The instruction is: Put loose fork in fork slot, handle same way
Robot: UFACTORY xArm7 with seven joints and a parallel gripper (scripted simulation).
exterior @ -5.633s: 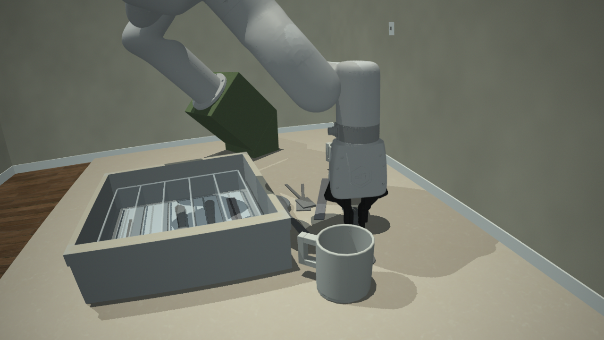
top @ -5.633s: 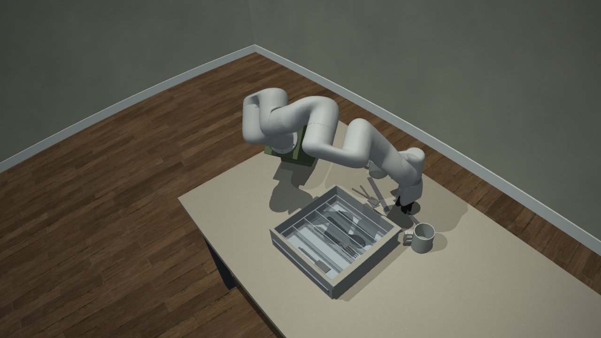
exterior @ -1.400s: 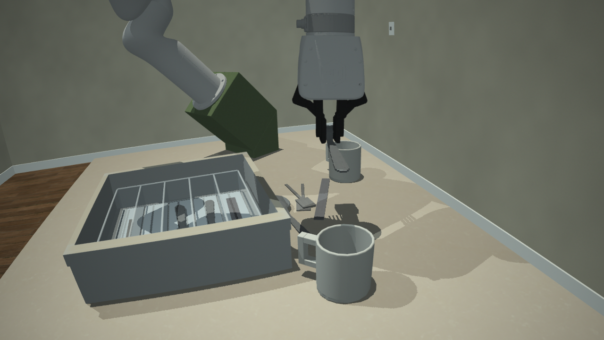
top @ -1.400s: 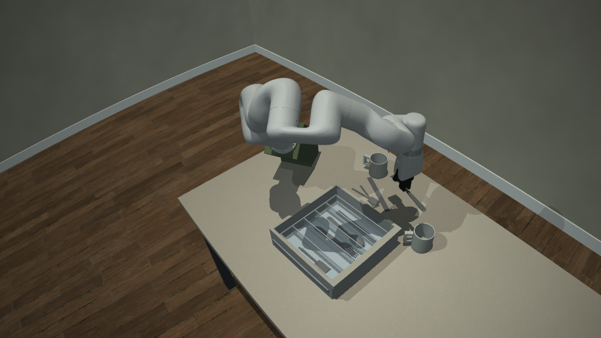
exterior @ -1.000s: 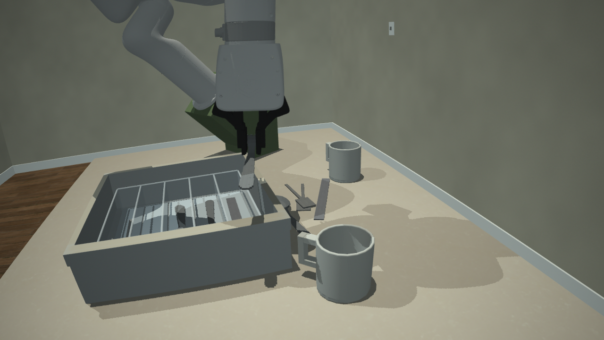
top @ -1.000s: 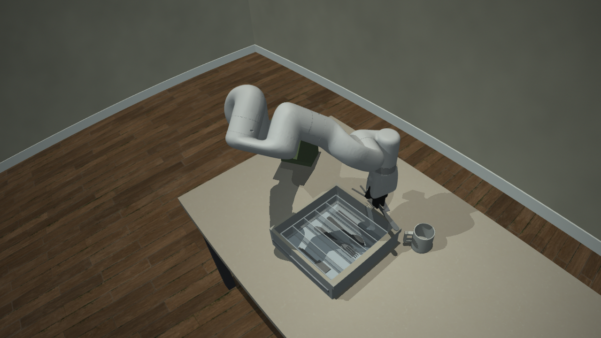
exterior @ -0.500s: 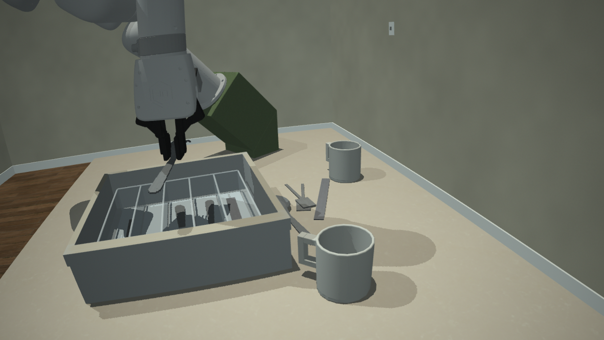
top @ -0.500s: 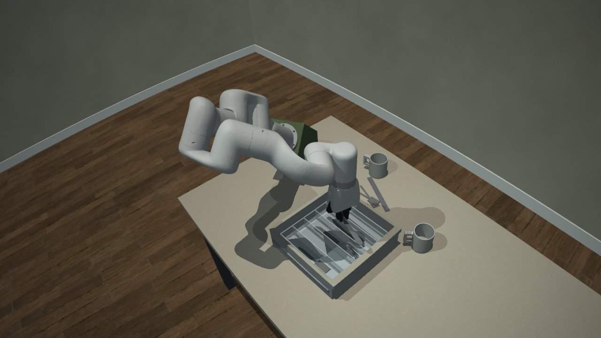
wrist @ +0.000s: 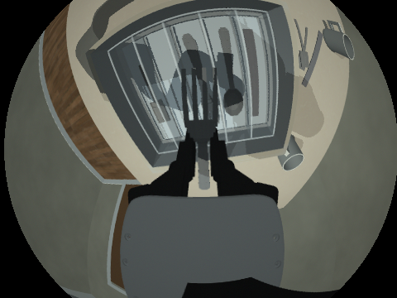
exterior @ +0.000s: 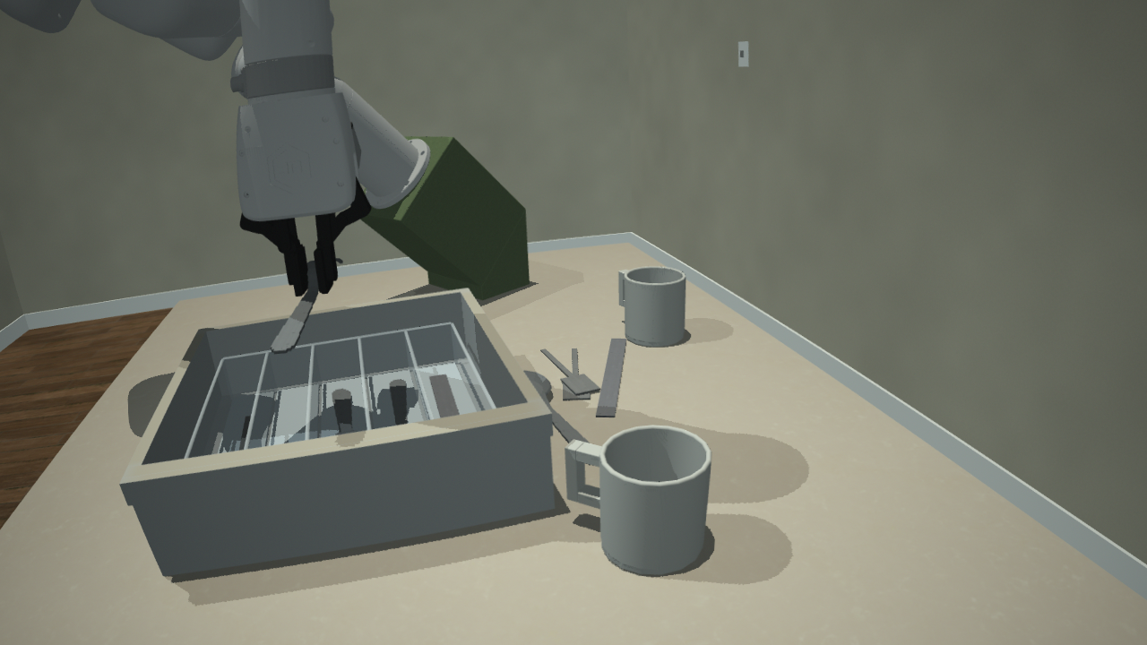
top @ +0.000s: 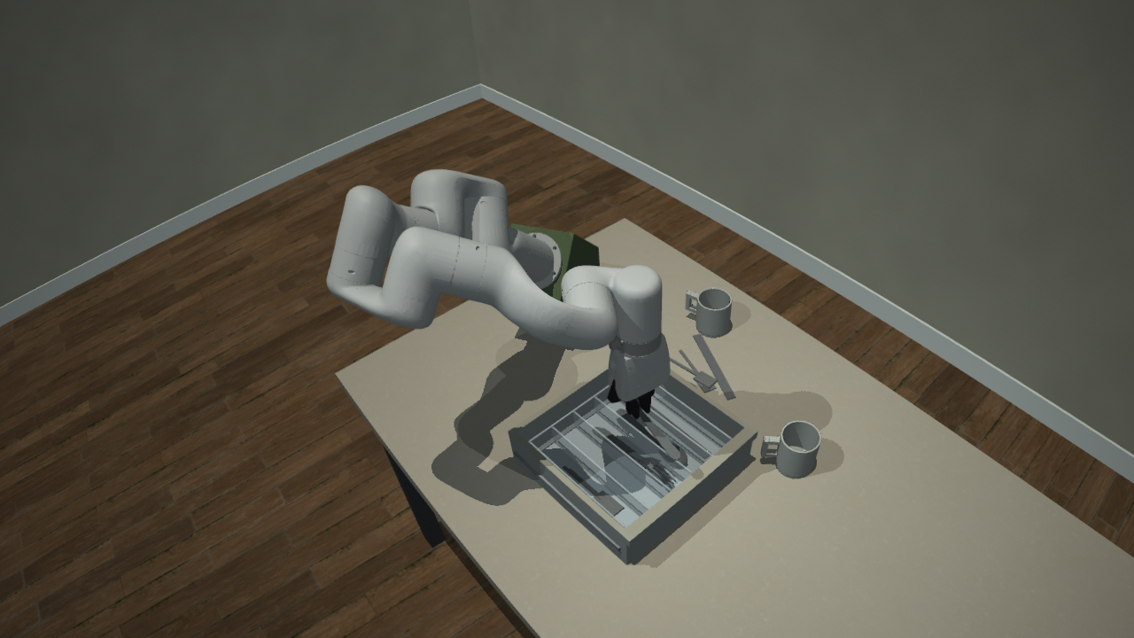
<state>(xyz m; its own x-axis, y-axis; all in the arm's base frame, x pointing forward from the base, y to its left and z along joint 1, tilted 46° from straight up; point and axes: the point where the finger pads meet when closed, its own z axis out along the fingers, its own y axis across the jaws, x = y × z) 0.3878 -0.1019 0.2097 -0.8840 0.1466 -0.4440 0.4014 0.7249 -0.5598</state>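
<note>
My gripper (top: 638,412) (exterior: 313,288) (wrist: 202,138) is shut on the loose fork (exterior: 292,324) (wrist: 198,99). I grip it by the handle, and its tines point to the back, clear of the slot floors. It hangs above the rear part of the grey divided tray (top: 689,503) (exterior: 336,497) (wrist: 221,6), over one of the slots left of the middle in the exterior view. Dark cutlery lies flat in the slots; fork-like shapes (top: 662,471) show near the front. My arm's shadow falls across the slots, so I cannot tell exactly which one holds the forks.
Two grey mugs stand right of the tray, one at the back (top: 713,311) (exterior: 653,305) and one close to its front corner (top: 796,447) (exterior: 653,497). A spatula (exterior: 577,384), a flat bar-like knife (exterior: 611,376) and a spoon (exterior: 561,425) lie between them. The green robot base (exterior: 457,216) stands behind the tray.
</note>
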